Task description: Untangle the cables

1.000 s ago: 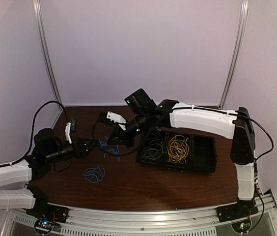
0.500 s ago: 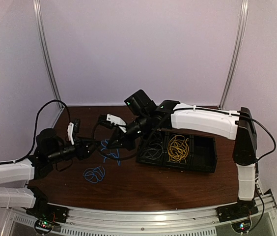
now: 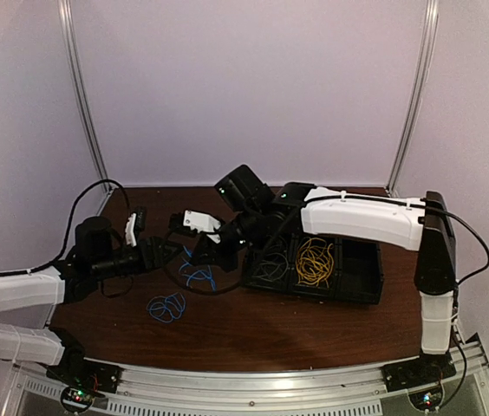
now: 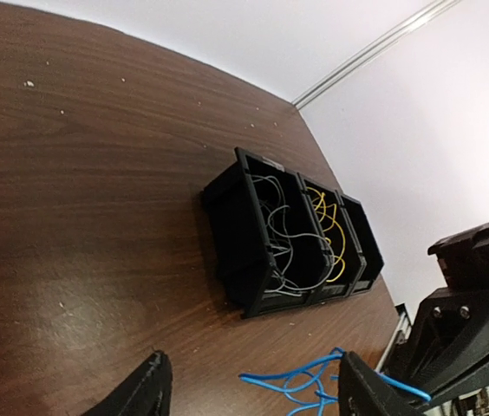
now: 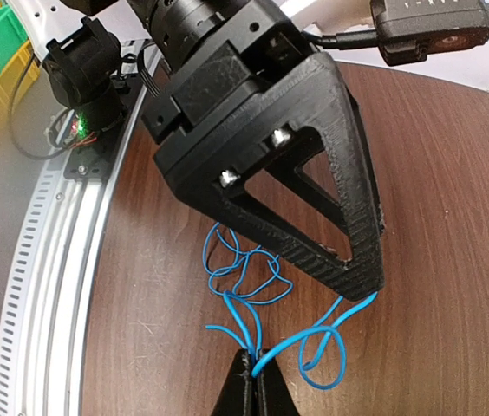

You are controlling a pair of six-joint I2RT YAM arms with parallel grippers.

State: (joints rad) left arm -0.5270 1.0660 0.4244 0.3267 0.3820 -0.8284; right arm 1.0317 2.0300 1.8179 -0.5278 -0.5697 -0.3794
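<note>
While the right gripper (image 5: 251, 368) clamps its fingertips closed on a strand of the blue cable (image 5: 243, 286), the left gripper (image 4: 249, 381) faces it with its jaws spread wide and nothing held between them. The two meet low over the brown table (image 3: 270, 334), left of centre. From the pinch the blue cable spills out in loose loops below both grippers, and one loop passes close by the tip of a left finger (image 5: 314, 173), though whether it touches cannot be told. A second blue bundle (image 3: 166, 305) lies apart on the table, nearer the front edge. To the right of the grippers sits a black tray (image 3: 314, 292) with three compartments side by side. Grey cables (image 3: 270, 258) fill the left one and yellow cables (image 3: 316, 260) the middle one. From the left wrist, the blue cable shows at the bottom of the view between that gripper's two fingers, with the tray beyond it.
</note>
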